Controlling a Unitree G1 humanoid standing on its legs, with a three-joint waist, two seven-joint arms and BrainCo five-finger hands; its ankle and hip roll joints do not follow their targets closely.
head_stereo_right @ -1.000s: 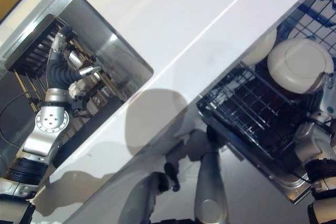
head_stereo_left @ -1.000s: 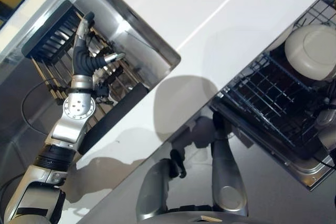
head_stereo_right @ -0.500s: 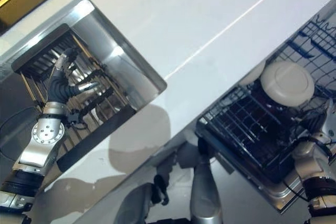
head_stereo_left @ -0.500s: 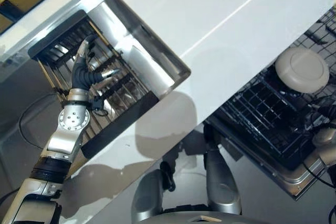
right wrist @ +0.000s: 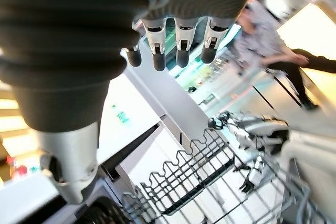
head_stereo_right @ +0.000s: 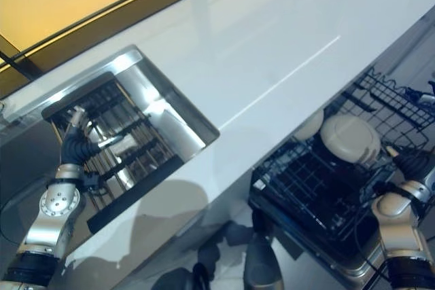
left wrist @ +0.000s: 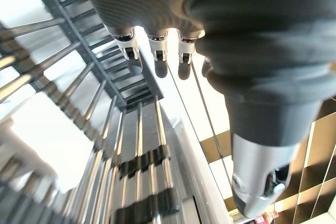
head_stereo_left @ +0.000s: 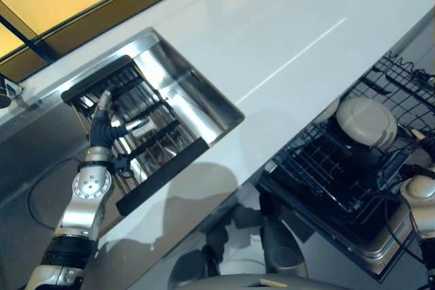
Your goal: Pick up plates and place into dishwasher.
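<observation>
A pale plate (head_stereo_left: 367, 121) stands in the dark wire rack (head_stereo_left: 340, 174) of the dishwasher, below the edge of the white counter (head_stereo_left: 272, 39), with a second pale plate (head_stereo_right: 309, 125) just behind it, partly hidden by the counter edge. The right hand (head_stereo_right: 411, 165) sits close beside the rack, near the plate; its wrist view shows straight fingers (right wrist: 178, 40) holding nothing. Across the counter, the left hand (head_stereo_left: 109, 121) reaches into the steel sink (head_stereo_left: 204, 93), fingers and thumb spread and empty, over a metal drying rack (head_stereo_left: 146, 134). A person (right wrist: 268, 45) is visible beyond the right hand.
</observation>
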